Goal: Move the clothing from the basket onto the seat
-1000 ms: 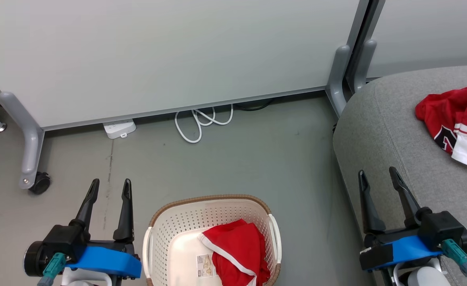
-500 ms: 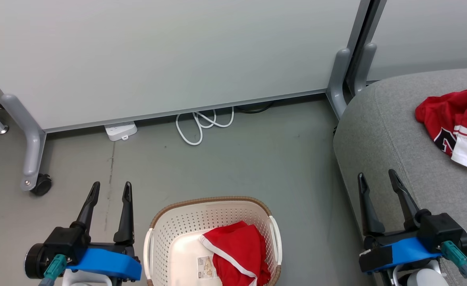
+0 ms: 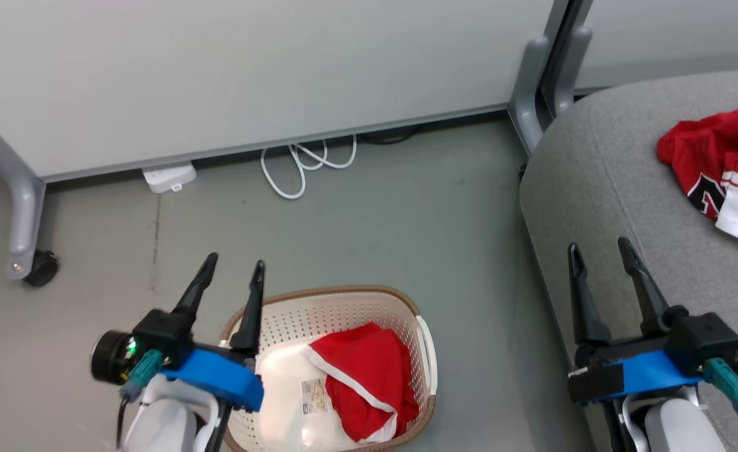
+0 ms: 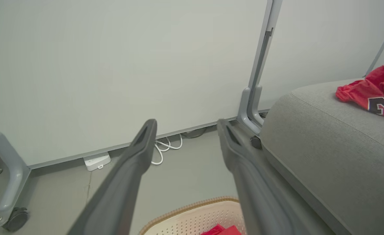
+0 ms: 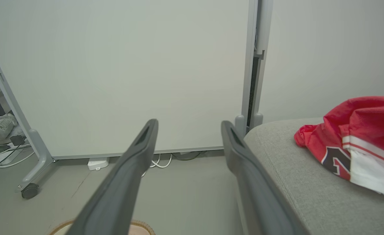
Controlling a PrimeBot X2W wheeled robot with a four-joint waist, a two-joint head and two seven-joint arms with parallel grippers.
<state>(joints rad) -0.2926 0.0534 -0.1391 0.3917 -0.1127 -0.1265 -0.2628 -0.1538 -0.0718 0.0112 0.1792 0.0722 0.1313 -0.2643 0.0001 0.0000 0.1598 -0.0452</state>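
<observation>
Left gripper [image 3: 235, 260]: fingers spread, lower left.
Right gripper [image 3: 598, 245]: fingers spread, lower right.
Laundry basket [image 3: 319, 292]: held 1 red garment [image 3: 363, 370].
Sofa [image 3: 595, 188]: bore 1 red jersey [image 3: 714, 154], right.

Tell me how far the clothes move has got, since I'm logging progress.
Done: one red garment with a black-and-white mark lies on the grey seat. In hand: nothing is gripped; the left hand hangs open at the rim of the basket, and the right hand is open beside the seat's edge. Left: the other red garment lies in the basket, to be lifted out and put on the seat.
</observation>
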